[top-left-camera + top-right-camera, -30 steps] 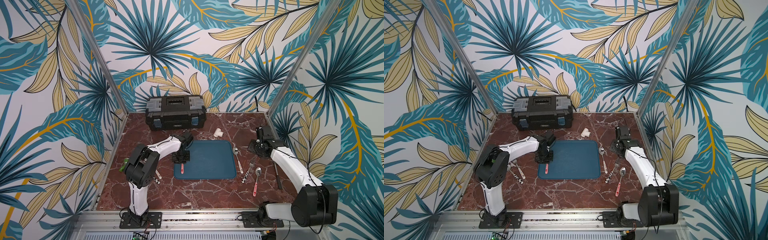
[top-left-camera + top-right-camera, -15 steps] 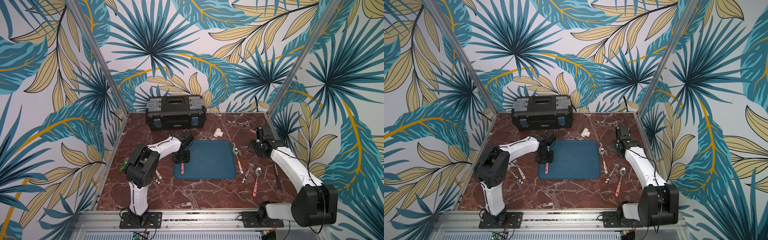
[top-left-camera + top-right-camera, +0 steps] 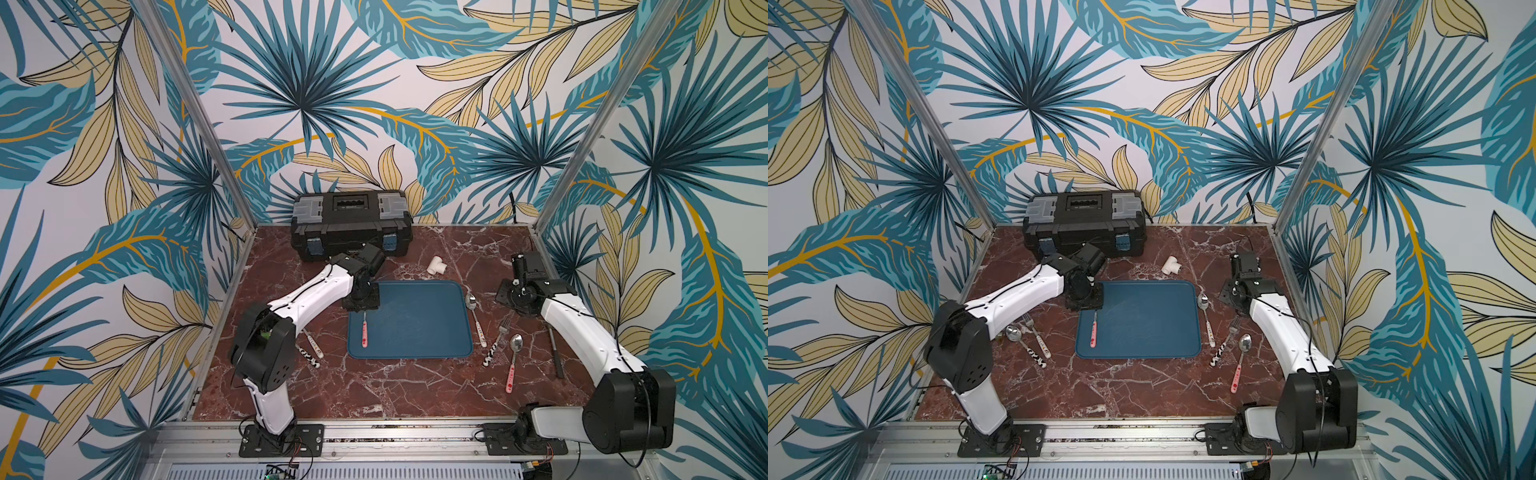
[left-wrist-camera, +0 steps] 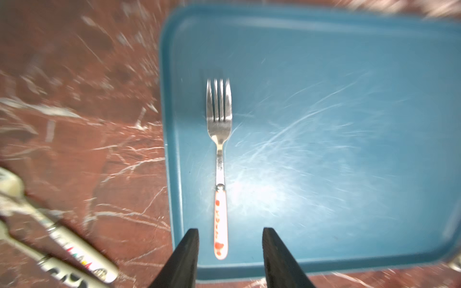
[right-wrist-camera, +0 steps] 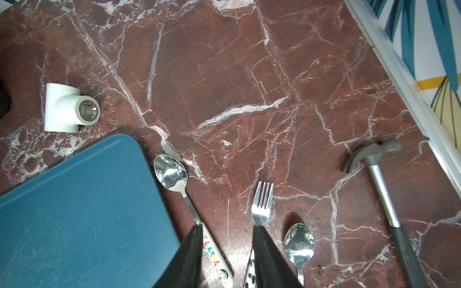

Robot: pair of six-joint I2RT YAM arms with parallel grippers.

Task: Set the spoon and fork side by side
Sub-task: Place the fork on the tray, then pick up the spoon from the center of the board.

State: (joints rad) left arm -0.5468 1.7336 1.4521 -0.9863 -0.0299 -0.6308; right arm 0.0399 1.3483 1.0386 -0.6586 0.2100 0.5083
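We see the left pincer [image 4: 230,251] open w/ nothing held, raised well above the fork [image 4: 219,139] flat on the tray [image 3: 432,353] by its left edge. Right pincer [image 5: 227,249] open, empty, above the spoon [image 3: 514,362] near the tabletop's right edge.

Nothing legible shows anywhere. The white handle of the spoon [image 5: 214,259] lying just off the blue tray's [image 5: 74,212] edge carries small coloured characters and a cartoon face, too small to read. The fork's [image 4: 220,219] pink handle bears red marks, blurred beyond reading.
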